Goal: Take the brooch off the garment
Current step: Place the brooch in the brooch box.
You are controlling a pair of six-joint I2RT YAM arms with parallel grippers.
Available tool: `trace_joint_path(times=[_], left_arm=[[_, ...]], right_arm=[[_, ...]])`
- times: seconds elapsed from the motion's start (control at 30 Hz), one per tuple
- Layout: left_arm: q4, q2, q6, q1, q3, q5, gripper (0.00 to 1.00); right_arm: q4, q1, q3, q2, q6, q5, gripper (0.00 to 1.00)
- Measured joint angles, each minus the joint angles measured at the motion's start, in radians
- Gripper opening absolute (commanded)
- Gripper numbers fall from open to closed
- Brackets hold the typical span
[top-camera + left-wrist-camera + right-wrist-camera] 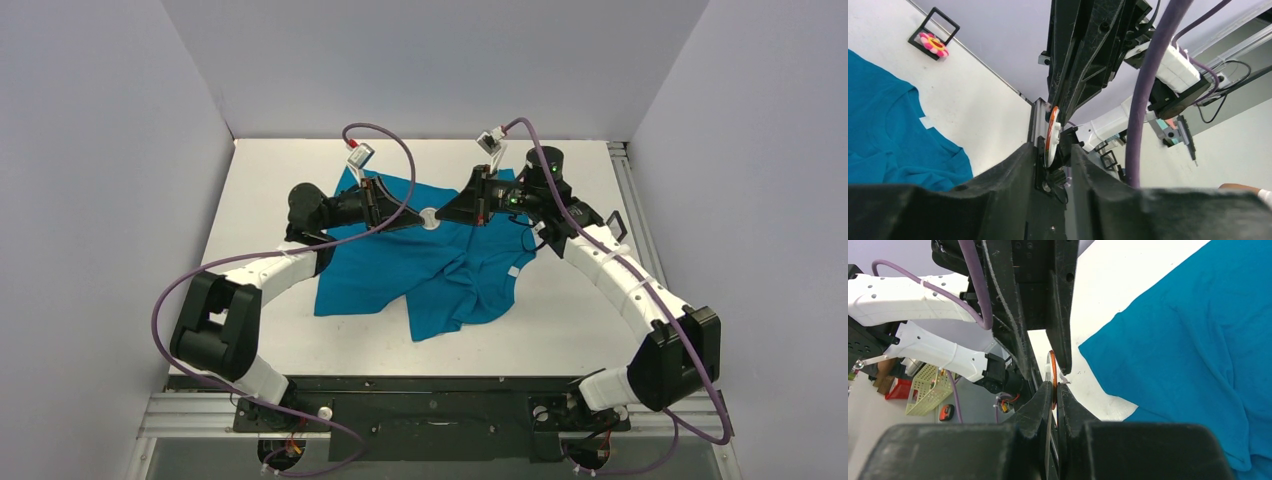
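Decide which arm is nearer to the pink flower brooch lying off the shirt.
Right. The right arm, fingers pinching a small disc, passes just beside the brooch at the table's right side; the left arm reaches across the garment from the opposite side.

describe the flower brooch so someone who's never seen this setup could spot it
Find the teal T-shirt spread on the white table. Past its collar, near the table's edge, stands a small black square frame with the brooch at its foot. It alone is a pink-petalled, yellow-centred flower, unlike the white disc held over the shirt.
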Motion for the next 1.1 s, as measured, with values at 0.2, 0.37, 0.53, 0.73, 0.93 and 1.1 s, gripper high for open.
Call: trace_joint_path(times=[0.2,0.37,0.53,0.73,0.93,1.1], left_arm=[[-0.148,-0.014,0.109,0.018,0.000,-0.020,0.97],[-0.487,-0.066,0.375,0.066,0.040,-0.107,0.96],[-0.832,-0.098,0.626,0.069,0.145,-0.264,0.96],[-1.162,-0.077,0.812,0.058,0.303,-0.484,0.96],[-1.288,-0.039,0.884,0.044,0.351,-0.614,0.96],[-1.344,-0.014,0.898,0.036,0.354,-0.641,0.96]], right_arm=[[-0.079,-0.079,0.004,0.000,-0.055,0.034,0.00],[-0.377,-0.233,0.066,0.000,-0.312,0.185,0.00],[-0.617,-0.378,0.098,0.000,-0.603,0.404,0.00],[-0.748,-0.547,0.098,0.009,-0.854,0.742,0.00],[-0.700,-0.576,0.105,0.112,-0.959,1.005,0.00],[-0.629,-0.574,0.117,0.227,-1.007,1.107,0.00]])
